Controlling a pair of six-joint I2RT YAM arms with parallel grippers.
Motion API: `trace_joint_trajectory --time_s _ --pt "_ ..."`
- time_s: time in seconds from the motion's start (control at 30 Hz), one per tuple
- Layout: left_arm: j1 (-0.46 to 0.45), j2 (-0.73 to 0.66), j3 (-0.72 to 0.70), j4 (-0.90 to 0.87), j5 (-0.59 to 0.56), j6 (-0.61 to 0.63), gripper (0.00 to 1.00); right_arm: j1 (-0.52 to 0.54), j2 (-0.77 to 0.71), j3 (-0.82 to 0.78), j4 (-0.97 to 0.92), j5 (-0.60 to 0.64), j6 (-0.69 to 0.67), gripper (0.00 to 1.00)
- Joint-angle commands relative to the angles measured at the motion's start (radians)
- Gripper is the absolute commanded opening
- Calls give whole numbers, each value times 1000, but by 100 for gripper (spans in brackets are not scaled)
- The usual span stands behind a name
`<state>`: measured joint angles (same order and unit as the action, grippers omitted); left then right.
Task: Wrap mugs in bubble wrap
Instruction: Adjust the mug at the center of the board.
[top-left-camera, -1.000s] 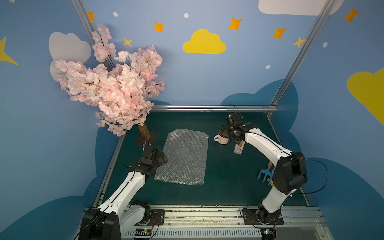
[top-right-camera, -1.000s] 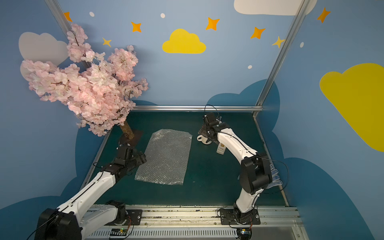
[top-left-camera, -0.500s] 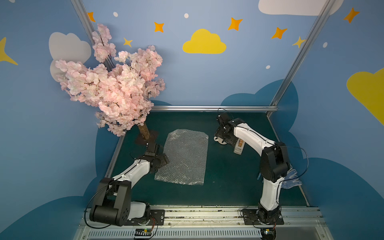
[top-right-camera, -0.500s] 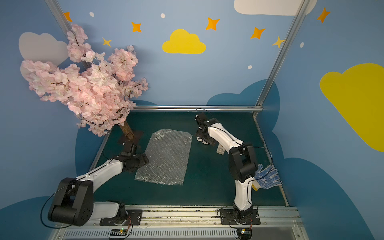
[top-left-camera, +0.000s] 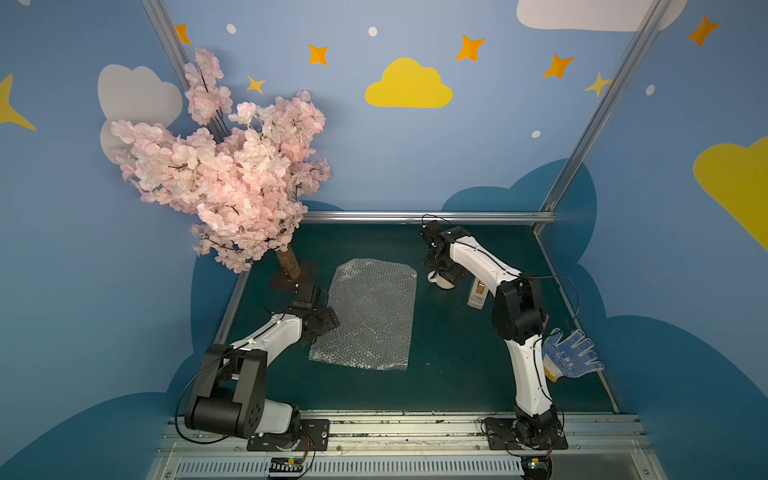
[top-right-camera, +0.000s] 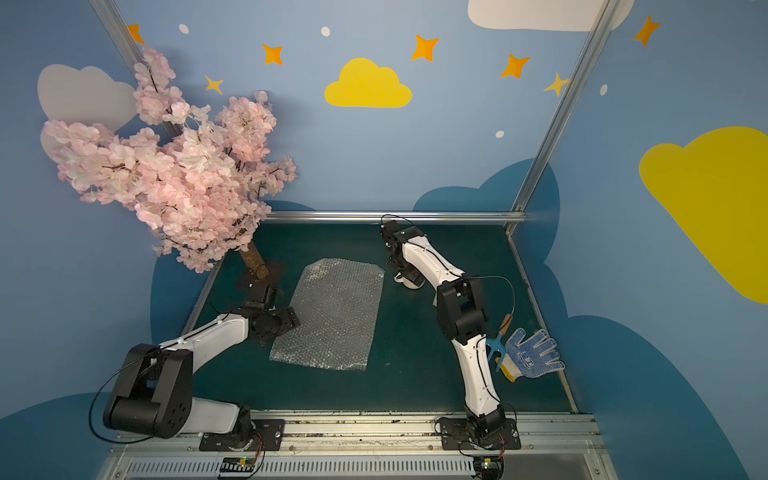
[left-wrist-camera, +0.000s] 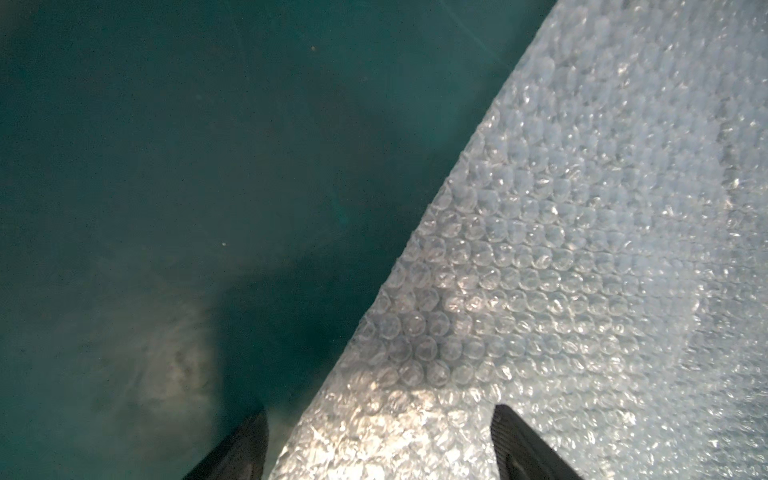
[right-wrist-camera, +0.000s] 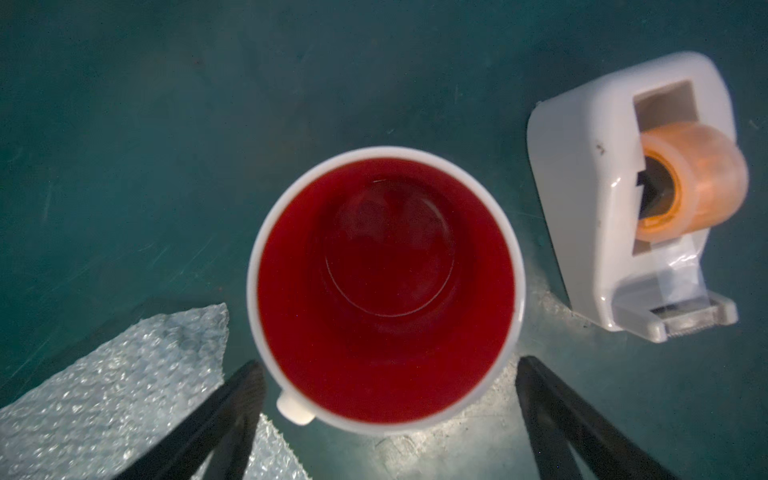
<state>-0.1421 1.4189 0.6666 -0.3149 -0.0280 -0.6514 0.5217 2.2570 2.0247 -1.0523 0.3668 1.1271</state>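
Note:
The mug (right-wrist-camera: 384, 286), white outside and red inside, stands upright on the green mat right of the bubble wrap; in both top views my arm mostly covers the mug (top-left-camera: 441, 284) (top-right-camera: 411, 283). My right gripper (right-wrist-camera: 388, 363) (top-left-camera: 445, 275) hangs open just above it, one finger on each side of the rim, with gaps to both. The bubble wrap (top-left-camera: 370, 316) (top-right-camera: 332, 316) (left-wrist-camera: 582, 249) lies flat mid-table. My left gripper (left-wrist-camera: 379, 413) (top-left-camera: 326, 327) is open and low over the wrap's left edge, one finger over the film and one over bare mat.
A cream tape dispenser (right-wrist-camera: 631, 199) (top-left-camera: 477, 293) stands close beside the mug. A blossom tree (top-left-camera: 232, 178) rises at the back left, its trunk base near my left gripper. A dotted glove (top-left-camera: 571, 359) and a blue hand fork (top-right-camera: 496, 347) lie at the right edge.
My right gripper shifted left to sit over the mug, and that arm's elbow swung left and toward the back. My left arm folded down low, with its gripper staying at the wrap's left edge.

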Motion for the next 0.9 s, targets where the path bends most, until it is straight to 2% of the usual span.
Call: trace_joint_trajectory --time_s 0.0,0.13,0.3,0.4,0.57,0.73,0.87 --pt "-13 26 -16 -19 58 -5 84 3 26 45 -82 25 23 94" --pt "-49 16 -44 -1 108 -19 81 1 39 57 -103 24 21 93" --pt "-163 -11 -79 10 141 -74 79 -11 17 34 -111 15 -12 93" --pt "-248 -31 -106 42 175 -133 76 -24 -25 -19 -74 -23 -64 93" --pt "-457 -15 -113 157 191 -238 73 -40 -166 -205 62 -93 -184 93" --pt "-669 194 62 263 194 -264 73 -69 -321 -393 173 -159 -261 92" --pt "-779 286 214 246 197 -223 78 -77 -434 -507 208 -175 -304 91"
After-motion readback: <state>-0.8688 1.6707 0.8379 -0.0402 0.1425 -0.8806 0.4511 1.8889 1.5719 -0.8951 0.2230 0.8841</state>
